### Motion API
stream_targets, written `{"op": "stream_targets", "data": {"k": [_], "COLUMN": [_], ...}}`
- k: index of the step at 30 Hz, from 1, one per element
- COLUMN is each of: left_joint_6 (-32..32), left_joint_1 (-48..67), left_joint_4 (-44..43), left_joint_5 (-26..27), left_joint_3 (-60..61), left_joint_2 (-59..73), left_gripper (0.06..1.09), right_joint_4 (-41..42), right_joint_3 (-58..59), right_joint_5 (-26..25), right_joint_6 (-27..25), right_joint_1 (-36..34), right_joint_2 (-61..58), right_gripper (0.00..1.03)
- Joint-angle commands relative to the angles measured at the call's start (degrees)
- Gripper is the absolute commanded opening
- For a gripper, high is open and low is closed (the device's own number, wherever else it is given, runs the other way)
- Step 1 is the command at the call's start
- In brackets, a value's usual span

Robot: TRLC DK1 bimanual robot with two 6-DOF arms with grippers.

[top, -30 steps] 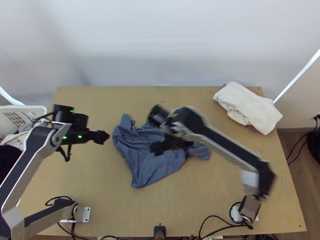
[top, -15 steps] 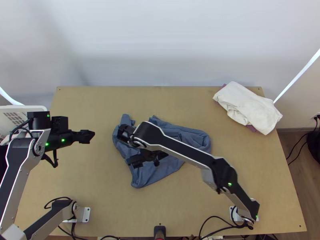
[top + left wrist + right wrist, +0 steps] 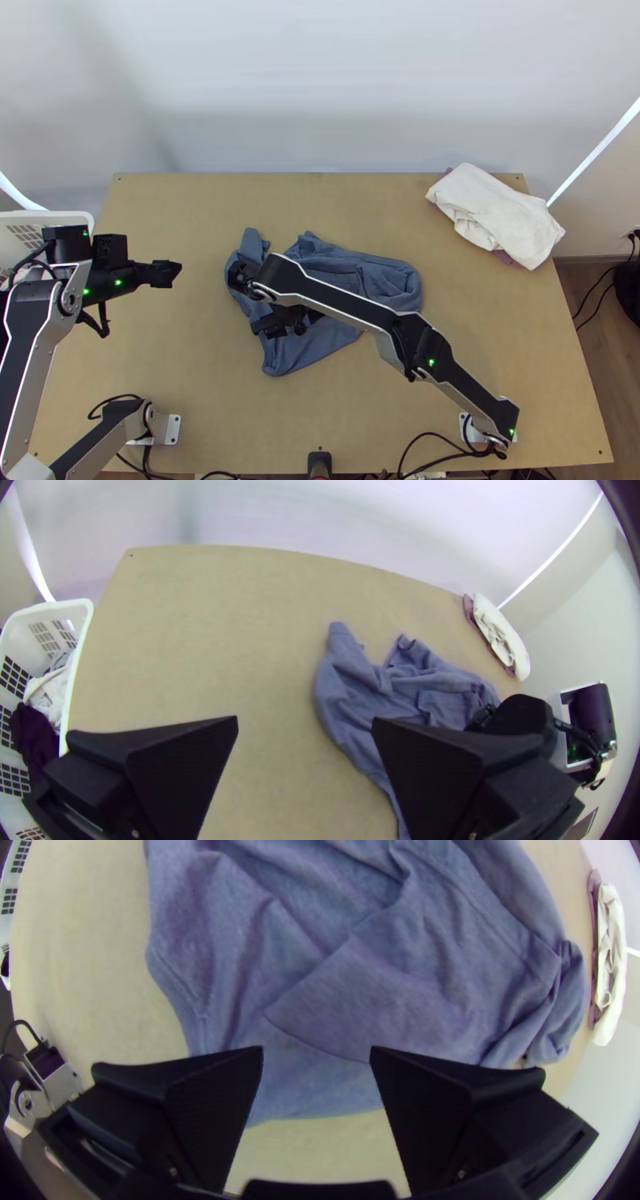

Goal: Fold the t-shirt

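Note:
The blue-grey t-shirt (image 3: 320, 348) lies bunched and wrinkled on the middle of the table. My left gripper (image 3: 178, 274) is left of the shirt and apart from it; in the left wrist view the left gripper (image 3: 305, 723) stands open, the shirt (image 3: 360, 707) beyond its fingers. Over the shirt's left part is my right gripper (image 3: 268, 326), covering some of the cloth. In the right wrist view the right gripper (image 3: 317, 1052) is open above the shirt (image 3: 400, 1007), whose folds and edge pass between and beyond the fingers, none of it gripped.
A folded white cloth with a mauve one under it (image 3: 496, 212) lies at the table's back right. A white basket (image 3: 80, 633) with clothes in it stands at the left edge. The right arm crosses the table's right half. Cables run along the near edge.
The right gripper has moved left over the shirt, then slowed. The left gripper has drawn back to the left, away from the shirt. The shirt lies as before.

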State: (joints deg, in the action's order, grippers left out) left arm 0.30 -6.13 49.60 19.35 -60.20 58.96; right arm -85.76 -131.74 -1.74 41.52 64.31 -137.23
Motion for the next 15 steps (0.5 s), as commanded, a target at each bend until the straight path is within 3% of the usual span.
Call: {"op": "stream_targets", "data": {"k": [1,15], "left_joint_6": [1.4,3.0], "left_joint_1": [-0.6,-2.2], "left_joint_4": [0.1,0.1], "left_joint_5": [0.8,0.9], "left_joint_3": [1.1,1.0], "left_joint_2": [-0.5,0.0], "left_gripper": [1.03,1.03], "right_joint_4": [1.1,3.8], "right_joint_3": [-1.5,-1.6], "right_joint_5": [-1.1,-2.0], "right_joint_6": [-0.4,-0.8], "right_joint_1": [0.8,1.1], "right_joint_2": [-1.4,-4.1], "right_gripper": [0.72,0.72]}}
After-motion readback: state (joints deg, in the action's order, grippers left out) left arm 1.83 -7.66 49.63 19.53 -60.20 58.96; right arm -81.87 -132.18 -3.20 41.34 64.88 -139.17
